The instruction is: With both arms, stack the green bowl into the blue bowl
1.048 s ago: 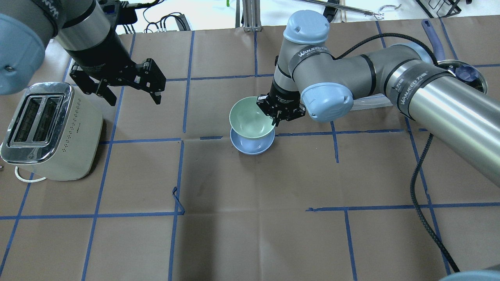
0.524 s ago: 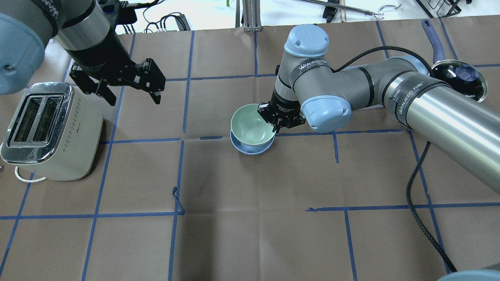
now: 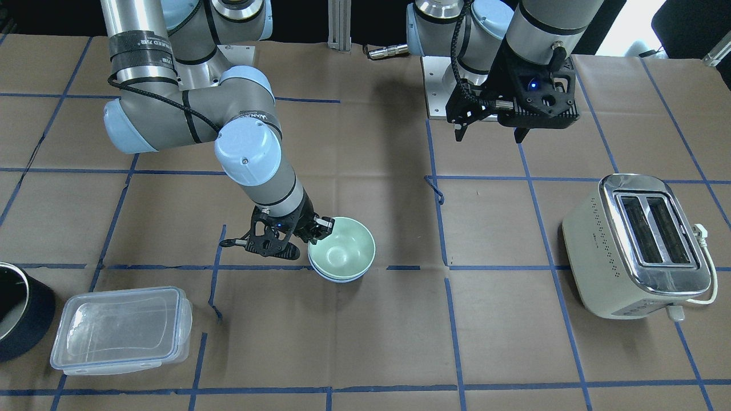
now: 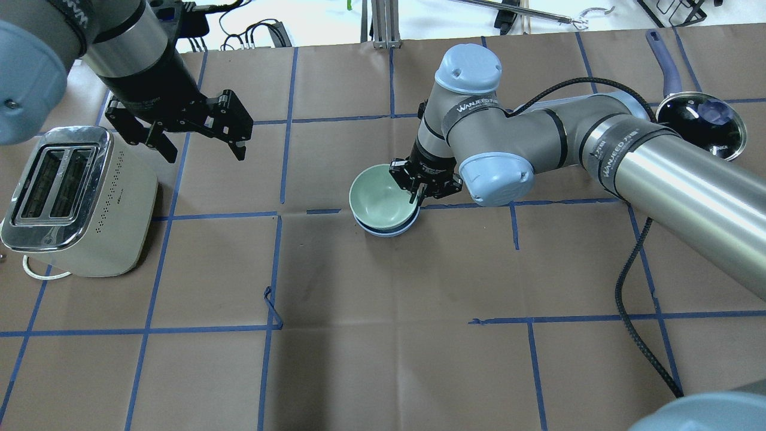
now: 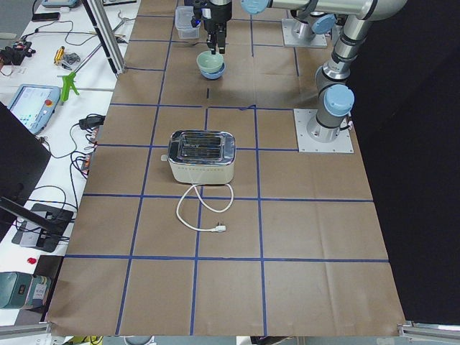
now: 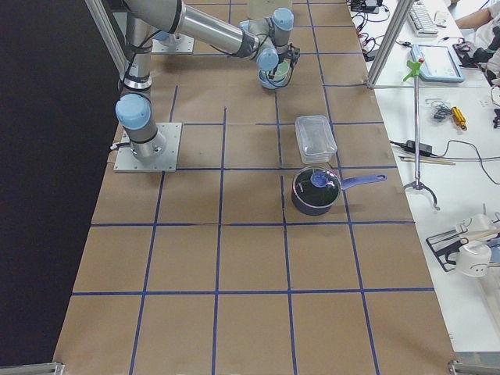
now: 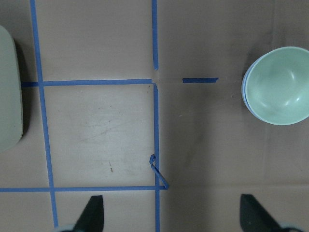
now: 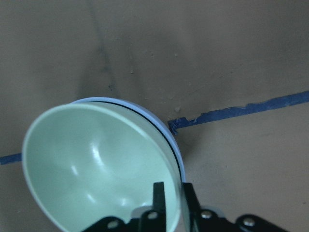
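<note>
The pale mint-green bowl (image 4: 382,200) sits nested in the periwinkle-blue bowl (image 4: 388,231) at mid-table, so only the blue rim shows. My right gripper (image 4: 417,194) is just opening to let go of the green bowl's right rim. In the right wrist view one finger (image 8: 158,198) is inside the green bowl (image 8: 96,164) and the other is outside it, above the blue bowl's rim (image 8: 166,130). My left gripper (image 4: 205,154) is open and empty, held high near the toaster. Its wrist view shows the stacked green bowl (image 7: 280,84) at the far right.
A cream toaster (image 4: 78,197) stands at the left with its cord beside it. A dark pot (image 4: 706,123) with a blue handle sits at the far right. A clear lidded container (image 3: 120,328) lies near the pot (image 3: 17,308). A black cable (image 4: 634,287) hangs from my right arm.
My right gripper has lowered the green bowl down into the blue bowl, so less of the blue bowl shows. My left arm has not moved.
</note>
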Robot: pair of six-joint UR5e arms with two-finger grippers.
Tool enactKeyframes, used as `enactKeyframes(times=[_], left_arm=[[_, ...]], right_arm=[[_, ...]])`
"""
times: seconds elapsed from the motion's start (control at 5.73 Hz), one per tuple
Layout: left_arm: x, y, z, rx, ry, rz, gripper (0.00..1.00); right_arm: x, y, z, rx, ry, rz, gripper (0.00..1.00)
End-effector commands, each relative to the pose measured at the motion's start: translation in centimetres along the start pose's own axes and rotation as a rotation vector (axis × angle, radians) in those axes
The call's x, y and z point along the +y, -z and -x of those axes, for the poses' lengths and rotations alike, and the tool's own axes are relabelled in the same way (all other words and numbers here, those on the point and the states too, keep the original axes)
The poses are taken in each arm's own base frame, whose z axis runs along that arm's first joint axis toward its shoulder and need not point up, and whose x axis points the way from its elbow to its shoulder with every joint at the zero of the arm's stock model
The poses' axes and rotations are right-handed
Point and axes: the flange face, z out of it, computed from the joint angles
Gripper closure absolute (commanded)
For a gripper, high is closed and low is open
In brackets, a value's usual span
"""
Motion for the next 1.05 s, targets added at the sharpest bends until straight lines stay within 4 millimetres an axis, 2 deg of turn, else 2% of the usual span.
enactKeyframes(times=[0.0,0.17,0.35,0.52,0.7,0.87], left_arm=[[0.0,0.1,0.0,0.000,0.000,-0.001,0.02],[0.0,0.1,0.0,0.000,0.000,-0.001,0.02],[0.0,0.1,0.0,0.000,0.000,-0.003,0.02],[-0.2,-0.2,0.0,0.003,0.000,0.000,0.02],[-0.1,0.0,-0.4,0.043,0.003,-0.002,0.02],[0.0,0.2,-0.5,0.049,0.003,-0.007,0.02]], right_arm=[[-0.8,2.1,-0.2,-0.012,-0.006,-0.025,0.00],[-0.8,7.4,0.3,-0.005,-0.017,-0.024,0.00],[0.3,13.8,0.1,0.040,-0.037,0.017,0.00],[1.8,19.2,-1.7,0.094,-0.031,0.032,0.00],[3.1,22.7,-4.9,0.181,0.025,0.013,0.00],[4.2,25.0,-7.3,0.197,0.020,0.023,0.00]])
